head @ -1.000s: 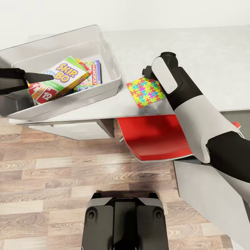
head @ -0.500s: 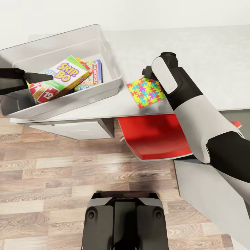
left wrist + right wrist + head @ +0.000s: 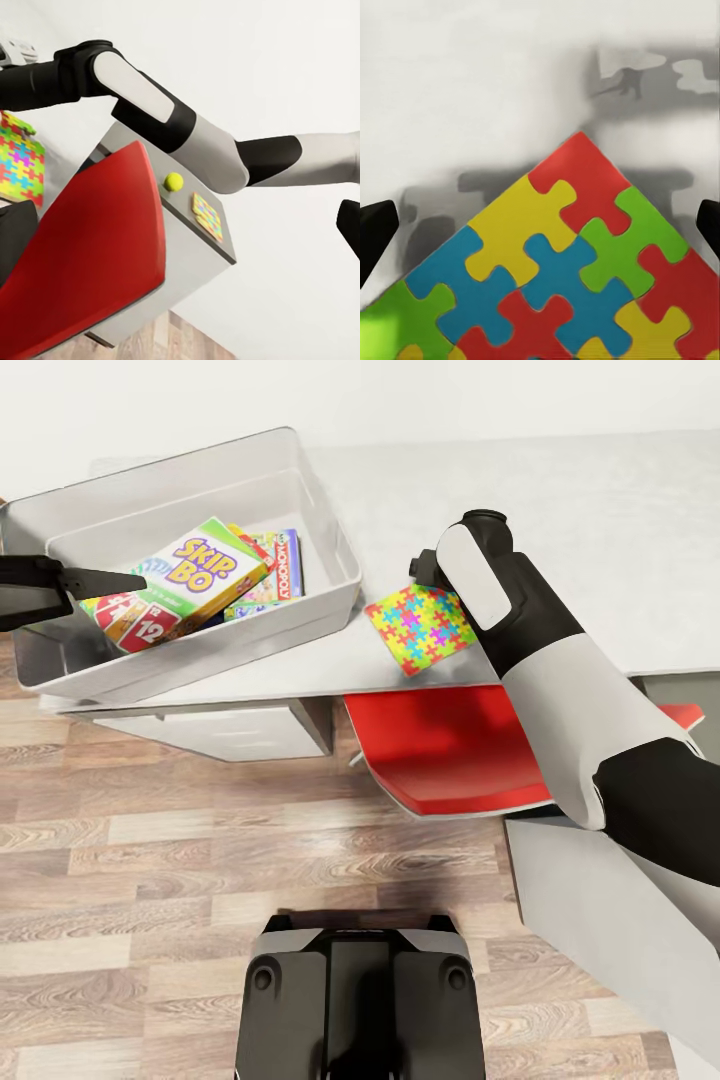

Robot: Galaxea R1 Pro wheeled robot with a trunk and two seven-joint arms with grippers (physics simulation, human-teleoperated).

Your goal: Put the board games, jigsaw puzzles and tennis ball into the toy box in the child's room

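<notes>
Moved since a second ago: my head view has drifted a little, so the bin and its contents sit slightly further right in the picture; against the bin, the left gripper has hardly shifted.
Left gripper: I see its dark fingers reaching in over the bin's near-left rim, tips just beside the Skip-Bo box. Whether the claw is apart or together I cannot tell.
Right gripper: my right wrist view shows two dark fingertips spread wide at either edge, with the puzzle board held between them above the desk top. The claw is apart and grips the board.
Games: the Skip-Bo box lies tilted in the bin, on top of the Monopoly box; a third box under them is mostly hidden.
Puzzle boards: one is held by the right gripper near the desk's front edge, just right of the bin; a second board lies on the lower desk section.
Ball: the yellow-green ball rests on that lower section, near the second board.
Chair: a red seat sits tucked beneath the desk edge.
</notes>
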